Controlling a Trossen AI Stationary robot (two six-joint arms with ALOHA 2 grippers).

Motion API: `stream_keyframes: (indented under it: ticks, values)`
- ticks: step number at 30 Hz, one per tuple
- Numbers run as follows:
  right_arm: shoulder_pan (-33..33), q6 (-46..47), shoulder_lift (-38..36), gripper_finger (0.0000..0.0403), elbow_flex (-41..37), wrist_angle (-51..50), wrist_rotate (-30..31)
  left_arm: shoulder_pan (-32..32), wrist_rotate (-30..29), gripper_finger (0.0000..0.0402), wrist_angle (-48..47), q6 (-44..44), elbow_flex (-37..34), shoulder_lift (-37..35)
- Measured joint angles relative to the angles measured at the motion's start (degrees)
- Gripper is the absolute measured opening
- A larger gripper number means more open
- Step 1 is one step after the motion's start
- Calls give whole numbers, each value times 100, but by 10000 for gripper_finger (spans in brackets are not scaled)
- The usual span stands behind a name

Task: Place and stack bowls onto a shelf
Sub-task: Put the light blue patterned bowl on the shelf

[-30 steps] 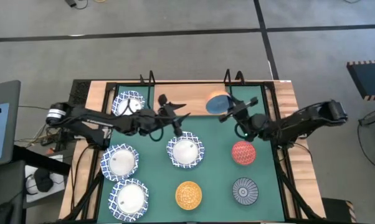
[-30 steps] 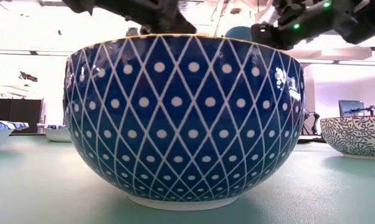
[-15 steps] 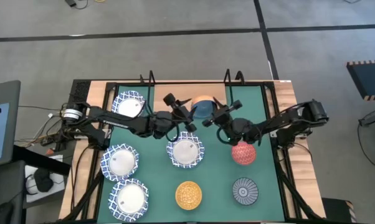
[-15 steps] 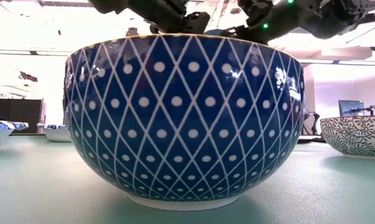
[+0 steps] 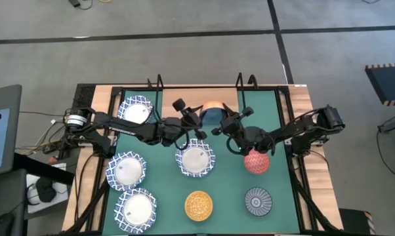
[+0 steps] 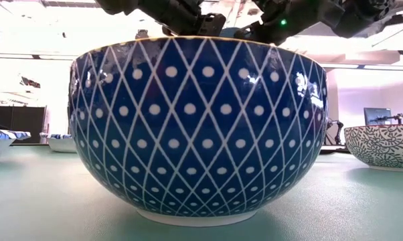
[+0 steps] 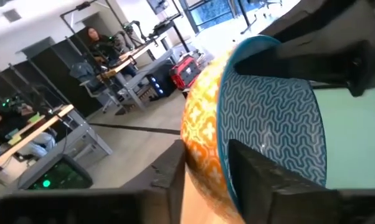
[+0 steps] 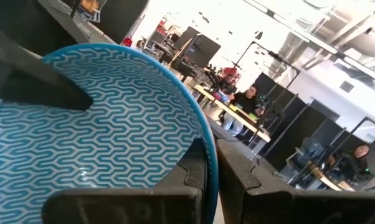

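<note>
The light blue bowl [image 5: 213, 116], orange-patterned outside, hangs tipped on edge near the shelf [image 5: 184, 96], a light-wood board between black wire supports at the mat's far side. My left gripper [image 5: 196, 118] is still closing on its left rim and my right gripper [image 5: 222, 124] is shut on its right rim. Four white bowls with blue lattice rims sit bottom down on the green mat [image 5: 230, 180]: [image 5: 135, 110], [image 5: 126, 169], [image 5: 137, 206], [image 5: 195, 159]. The red bowl [image 5: 255, 162], the orange-yellow bowl [image 5: 199, 204] and the dark grey bowl [image 5: 256, 200] sit there too. My left gripper has the bowl's rim [image 7: 220, 134] between its fingers, one finger on the orange outer wall [image 7: 197, 155], the other inside on the blue pattern. It comes level from the table's left. The bowl is lifted clear and tipped. My right gripper pinches the opposite rim [image 8: 207, 144], one finger inside the bowl and one outside. It comes from the table's right, roughly level. The bowl hangs clear, tipped on edge between the two grippers.
The low view is filled by a lattice bowl [image 6: 198, 127], with the dark grey bowl [image 6: 382, 146] at its right. Black wire supports [image 5: 157, 82] [image 5: 243, 82] stand at the shelf's ends. People sit at desks in the room beyond the table.
My right gripper has carried the light blue bowl toward the table's left and tipped it further on edge. My left gripper has gone toward the table's right, to the bowl, and its fingers now stand on the bowl's rim.
</note>
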Motion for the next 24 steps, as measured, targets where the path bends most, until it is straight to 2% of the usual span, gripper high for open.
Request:
stream_keyframes:
  ticks: [2,5,13,16,20,24]
  values:
    - [29,-48,-2,43,6,15,5,5,12,62,26,-58,3,0]
    - [43,-95,-6,56,4,-10,1,11,18,56,15,-29,3,0]
    - [42,-71,-4,168,-21,-109,-34,12,50,20,-40,120,-3,-2]
    - [-49,-39,-7,192,11,-354,-12,9,8,6,-46,147,-8,-2]
    - [-61,101,-7,185,142,-935,0,-3,5,5,-53,158,-14,-2]
    - [-87,151,-7,146,335,-1297,28,-6,14,5,119,143,-14,-2]
